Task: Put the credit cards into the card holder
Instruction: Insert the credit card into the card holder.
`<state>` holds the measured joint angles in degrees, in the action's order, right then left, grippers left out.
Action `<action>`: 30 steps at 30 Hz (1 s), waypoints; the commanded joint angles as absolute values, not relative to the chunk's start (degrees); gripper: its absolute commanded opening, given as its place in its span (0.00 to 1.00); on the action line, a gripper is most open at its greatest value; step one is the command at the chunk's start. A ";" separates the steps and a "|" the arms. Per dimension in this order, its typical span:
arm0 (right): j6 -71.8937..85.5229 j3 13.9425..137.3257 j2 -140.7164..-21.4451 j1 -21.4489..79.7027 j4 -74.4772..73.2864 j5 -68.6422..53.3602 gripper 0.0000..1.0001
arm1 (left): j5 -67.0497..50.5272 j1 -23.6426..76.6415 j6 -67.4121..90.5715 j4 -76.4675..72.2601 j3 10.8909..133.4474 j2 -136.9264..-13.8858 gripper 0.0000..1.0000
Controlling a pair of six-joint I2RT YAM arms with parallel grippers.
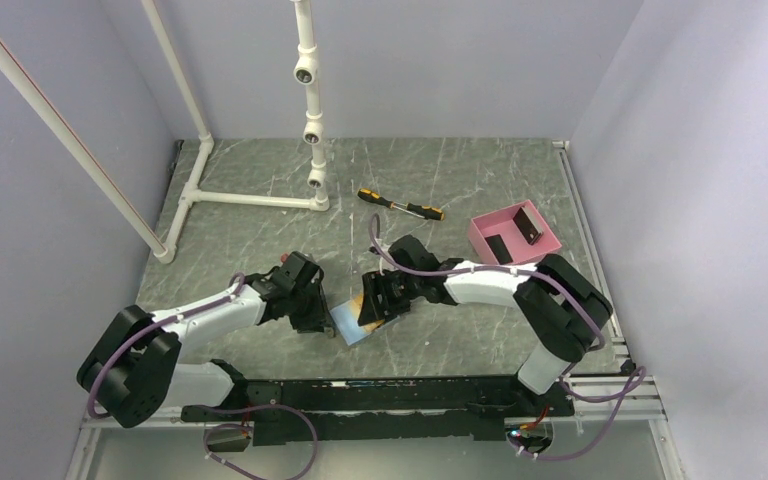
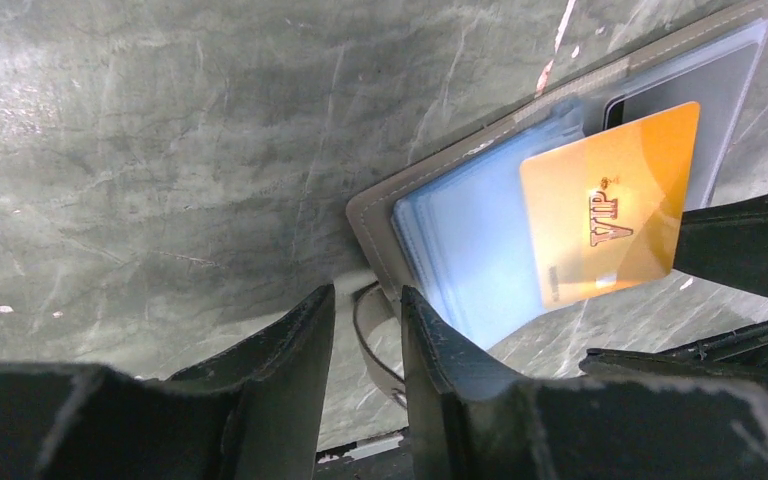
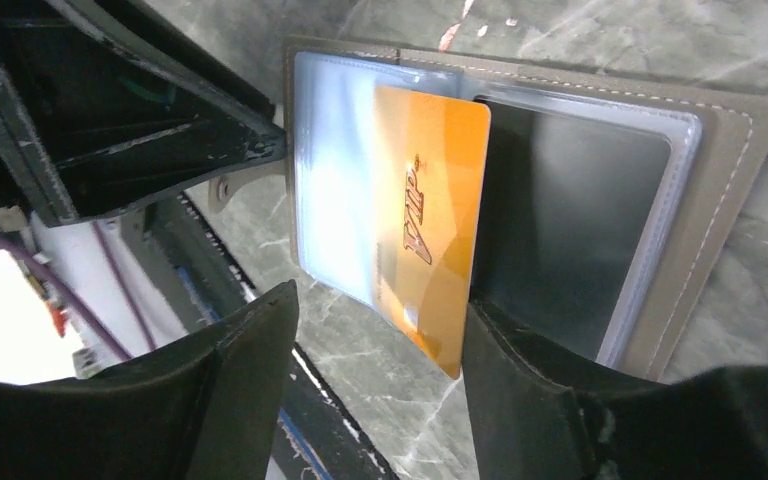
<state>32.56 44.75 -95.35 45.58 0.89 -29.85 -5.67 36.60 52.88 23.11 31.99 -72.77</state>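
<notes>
left end effector: you are holding nothing, jaws part open around the card holder's strap | right end effector: you are hovering released, jaws apart around the orange VIP card

Robot lab test cell. Plain lilac walls boxed in grey marble-look table on three sides. Left arm and right arm were bolted side by side to black rail at near edge. Purple cables looped loose below rail. White pipe frame stood at back left. Screwdriver lay on table, pink tray beside right wall.
</notes>
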 commanded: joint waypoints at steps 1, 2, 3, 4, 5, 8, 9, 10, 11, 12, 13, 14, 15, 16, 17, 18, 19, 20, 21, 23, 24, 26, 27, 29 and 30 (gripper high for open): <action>27.92 47.71 -93.24 47.53 -13.36 -17.40 0.65 | -4.38 36.98 52.74 25.50 30.17 -72.51 0.38; 27.65 48.25 -92.93 47.74 -14.49 -16.38 0.66 | -4.44 36.99 52.70 25.49 30.15 -72.59 0.37; 27.42 48.59 -92.41 47.92 -15.43 -15.53 0.66 | -4.48 37.00 52.65 25.44 30.21 -72.60 0.37; 27.14 48.87 -91.81 47.98 -16.11 -14.95 0.67 | -4.67 36.95 52.57 25.41 30.23 -72.60 0.37; 27.04 49.30 -91.12 47.99 -17.03 -14.32 0.68 | -4.73 36.93 52.56 25.40 30.25 -72.43 0.37; 26.02 50.81 -89.39 47.99 -18.40 -15.27 0.73 | -5.64 37.00 52.35 25.28 30.22 -72.25 0.38; 25.85 51.02 -88.92 47.99 -18.14 -16.23 0.74 | -6.44 36.98 52.24 25.21 30.31 -72.29 0.37; 25.89 51.18 -88.45 47.99 -17.81 -16.75 0.75 | -7.39 37.00 52.11 24.85 30.36 -72.28 0.37; 25.93 51.35 -88.07 47.99 -17.68 -17.09 0.75 | -8.36 37.00 51.90 24.29 30.33 -72.21 0.38; 25.86 51.75 -88.07 47.99 -17.59 -17.46 0.76 | -9.35 37.00 51.93 23.88 30.32 -71.98 0.38; 25.77 52.16 -88.18 47.99 -17.73 -17.45 0.77 | -10.18 37.05 52.13 23.23 30.20 -71.60 0.39; 25.64 52.54 -88.49 47.99 -18.06 -17.08 0.78 | -11.18 37.11 52.38 22.61 30.04 -70.88 0.40; 25.58 52.90 -88.72 47.91 -18.36 -16.29 0.79 | -11.96 37.20 52.65 22.01 29.98 -70.04 0.42; 25.58 53.03 -88.77 47.92 -18.70 -15.46 0.79 | -12.56 37.32 52.80 21.71 30.06 -69.18 0.44; 25.61 53.03 -88.66 47.83 -18.87 -14.94 0.80 | -13.17 37.49 52.82 21.51 30.28 -68.44 0.45; 25.47 53.00 -88.49 47.74 -18.82 -14.86 0.80 | -13.75 37.65 52.68 21.39 30.47 -67.90 0.47; 25.24 53.06 -88.36 47.65 -18.88 -14.59 0.81 | -14.16 37.82 52.65 21.63 30.96 -67.73 0.47; 24.92 53.23 -88.26 47.52 -18.89 -14.45 0.81 | -14.45 38.11 52.58 21.82 31.47 -67.96 0.46; 24.40 53.38 -88.26 47.32 -18.71 -14.56 0.80 | -14.57 38.57 52.58 21.81 31.95 -68.27 0.45; 23.89 54.03 -88.86 46.86 -18.59 -14.54 0.72 | -14.23 39.68 52.71 21.32 32.42 -69.48 0.41; 23.61 54.25 -89.32 46.58 -18.33 -14.84 0.63 | -14.16 40.06 52.77 20.83 32.45 -70.32 0.40; 23.03 54.15 -90.44 46.13 -17.08 -16.01 0.57 | -14.11 40.54 52.82 19.91 32.50 -72.43 0.37; 22.89 54.21 -90.83 46.05 -16.64 -16.43 0.57 | -13.96 40.72 52.87 19.68 32.68 -73.51 0.35; 22.62 54.43 -91.98 45.97 -16.47 -16.69 0.57 | -13.01 41.18 52.87 19.43 32.78 -75.18 0.33; 22.56 54.25 -92.36 45.97 -16.18 -16.53 0.57 | -12.55 41.29 52.90 19.38 32.71 -75.86 0.32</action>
